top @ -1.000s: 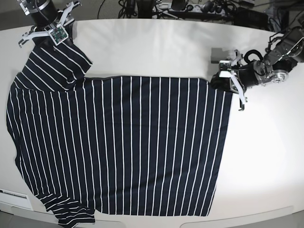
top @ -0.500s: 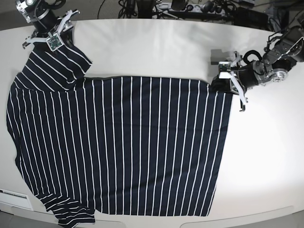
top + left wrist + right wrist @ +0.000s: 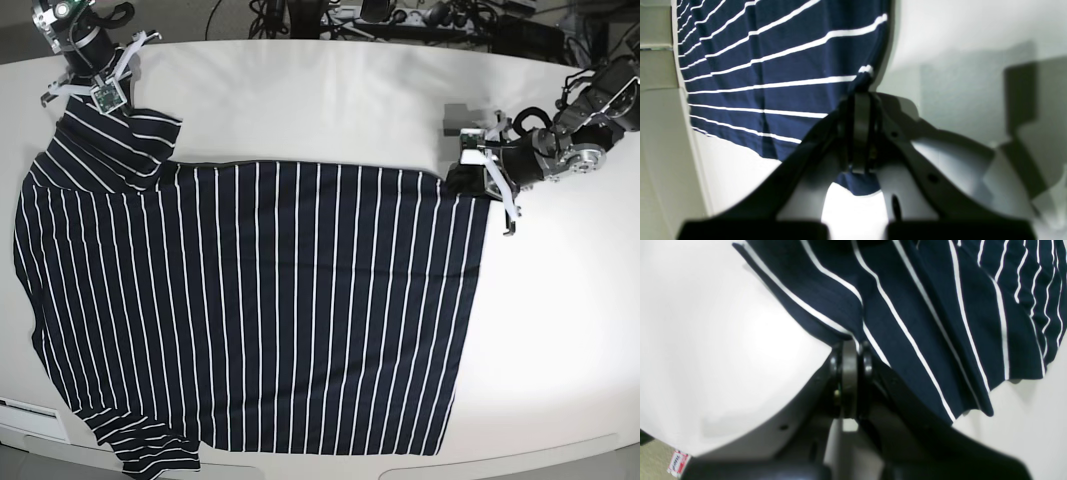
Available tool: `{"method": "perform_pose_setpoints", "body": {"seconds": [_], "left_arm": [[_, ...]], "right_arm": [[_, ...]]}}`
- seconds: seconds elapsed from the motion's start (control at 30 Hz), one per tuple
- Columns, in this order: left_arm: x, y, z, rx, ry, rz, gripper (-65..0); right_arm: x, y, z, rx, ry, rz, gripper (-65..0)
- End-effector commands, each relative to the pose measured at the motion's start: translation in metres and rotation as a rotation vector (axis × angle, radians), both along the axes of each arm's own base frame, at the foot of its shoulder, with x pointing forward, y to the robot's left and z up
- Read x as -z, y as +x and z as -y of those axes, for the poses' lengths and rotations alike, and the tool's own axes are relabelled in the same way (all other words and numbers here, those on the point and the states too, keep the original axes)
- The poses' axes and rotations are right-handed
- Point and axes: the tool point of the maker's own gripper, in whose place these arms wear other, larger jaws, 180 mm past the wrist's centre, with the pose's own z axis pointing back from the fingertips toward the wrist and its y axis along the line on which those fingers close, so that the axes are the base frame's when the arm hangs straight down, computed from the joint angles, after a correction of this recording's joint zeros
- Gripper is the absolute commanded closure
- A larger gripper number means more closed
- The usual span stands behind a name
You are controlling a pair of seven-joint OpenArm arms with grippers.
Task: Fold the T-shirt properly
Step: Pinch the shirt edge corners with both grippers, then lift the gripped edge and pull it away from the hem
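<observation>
- The T-shirt [image 3: 290, 310] lies spread over the desk [image 3: 560, 330], its body broad and mostly flat, with one sleeve [image 3: 110, 150] at the far side and the other sleeve [image 3: 150, 445] crumpled near the close edge.
- What has just changed is at the far sleeve: the right fingers [image 3: 848, 373] have come together on it, where a second ago they stood apart, and the cloth there has drawn up into tighter folds.
- The left fingers [image 3: 861, 133] are pressed together on the corner at the other end of the same long side (the hem corner, I take it), and they have hardly moved over that second.
- So both ends of the far side are now pinched, which I read as the grip being set for a first big fold; the body remains unfolded, so the job looks to be near its start.
- In the right wrist view the cloth runs up into the tips and comes out beyond them, with a loose flap off to one side.
- In the left wrist view the edge passes between the tips, a small tab poking out below and the striped body stretching away to one side.
- Next, I'd guess, both arms should lift together and carry that side over; the bunched sleeve (a rather rumpled handful) could leave a crease or drag crookedly.
</observation>
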Motion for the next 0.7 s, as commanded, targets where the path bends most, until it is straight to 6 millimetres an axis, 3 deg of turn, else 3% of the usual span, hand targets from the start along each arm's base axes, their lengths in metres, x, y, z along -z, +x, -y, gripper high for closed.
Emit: {"method": "perform_pose_setpoints", "body": {"seconds": [0.0,0.17,0.33,0.47,0.67], "left_arm": [[0.002,0.002,-0.02,-0.007,0.095,0.012,0.0],[-0.02,0.008,-0.015,0.003,0.091,0.092,0.0],[-0.04,0.005,-0.011,0.042,0.1,0.125,0.0],[-0.047,-0.006,-0.005,0.062,0.102,0.122,0.0],[-0.036,-0.043,0.002,0.084,0.091,0.05,0.0]], "right_arm": [[-0.01,0.002,-0.001,-0.016,-0.011,0.017,0.0],[-0.058,0.015,-0.007,-0.04,-0.091,0.146,0.0],[-0.099,0.009,-0.004,-0.051,-0.171,0.211,0.0],[-0.095,-0.01,0.011,-0.041,-0.209,0.142,0.0],[-0.083,-0.041,0.012,-0.032,-0.195,0.031,0.0]]}}
